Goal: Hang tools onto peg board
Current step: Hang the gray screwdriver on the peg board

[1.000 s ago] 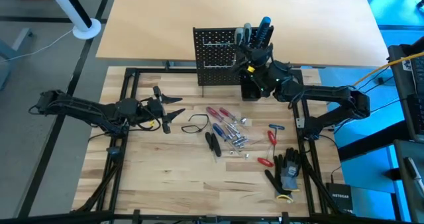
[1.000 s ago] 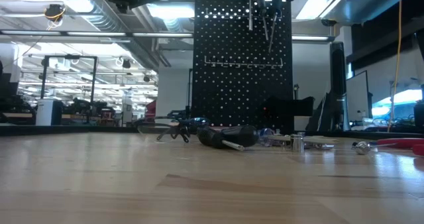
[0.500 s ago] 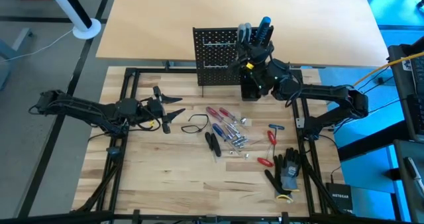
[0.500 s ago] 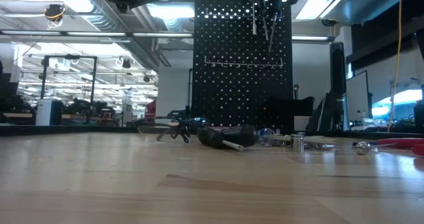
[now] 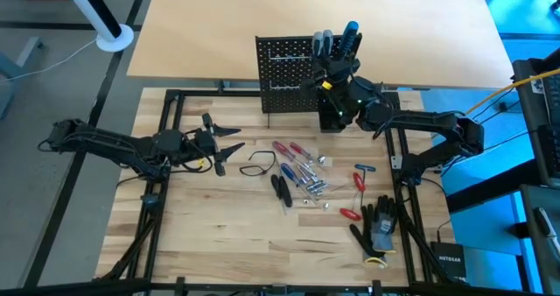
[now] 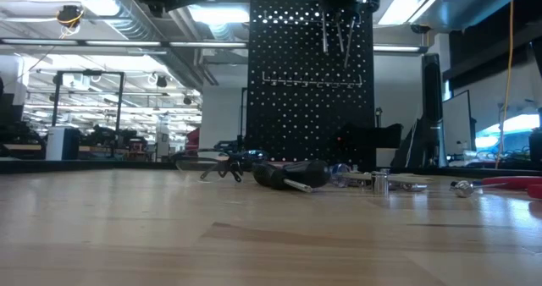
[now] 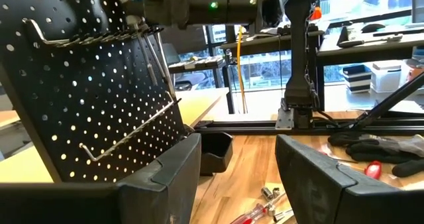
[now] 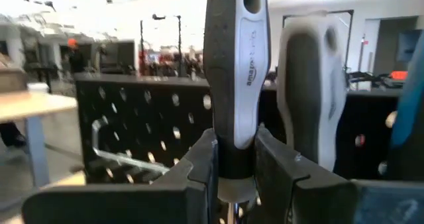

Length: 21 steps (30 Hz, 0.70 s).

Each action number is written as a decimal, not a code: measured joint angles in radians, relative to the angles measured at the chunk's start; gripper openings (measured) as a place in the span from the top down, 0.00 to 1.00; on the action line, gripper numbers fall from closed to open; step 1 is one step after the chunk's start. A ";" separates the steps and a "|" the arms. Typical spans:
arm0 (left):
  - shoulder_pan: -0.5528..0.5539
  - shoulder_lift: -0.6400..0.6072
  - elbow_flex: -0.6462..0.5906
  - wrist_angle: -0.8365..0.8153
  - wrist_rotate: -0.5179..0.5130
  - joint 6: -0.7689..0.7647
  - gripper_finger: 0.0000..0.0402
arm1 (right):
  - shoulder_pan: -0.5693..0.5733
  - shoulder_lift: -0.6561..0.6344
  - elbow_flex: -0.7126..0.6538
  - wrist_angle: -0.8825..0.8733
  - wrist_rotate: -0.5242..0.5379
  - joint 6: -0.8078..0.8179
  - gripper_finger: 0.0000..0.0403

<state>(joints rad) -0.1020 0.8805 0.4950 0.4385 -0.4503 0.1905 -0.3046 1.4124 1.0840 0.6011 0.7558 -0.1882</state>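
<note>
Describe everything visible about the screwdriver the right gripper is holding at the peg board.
The screwdriver has a grey and white handle with a hole near its top and small printed lettering. It stands upright, clamped low on the handle by the right gripper, at the top edge of the black peg board. Another grey-handled tool stands beside it. Its shaft is hidden.

My right gripper (image 5: 328, 75) is raised at the desk's far edge, fingers (image 8: 199, 168) clamped. My left gripper (image 5: 229, 145) waits well above the table near the left edge, jaws about half open.
</note>
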 joint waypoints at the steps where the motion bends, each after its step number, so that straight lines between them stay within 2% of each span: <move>1: 0.000 0.000 0.000 0.000 0.000 0.000 0.54 | 0.000 0.008 0.000 0.000 0.000 -0.003 0.81; 15: 0.000 0.000 0.000 -0.004 0.000 -0.003 0.54 | 0.003 0.039 0.002 0.015 0.101 0.002 0.81; 21: 0.000 0.000 0.000 -0.004 0.000 -0.007 0.54 | 0.003 0.039 0.002 0.002 0.107 0.032 0.81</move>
<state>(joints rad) -0.1020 0.8806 0.4950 0.4343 -0.4503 0.1833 -0.3016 1.4513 1.0859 0.6029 0.8631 -0.1558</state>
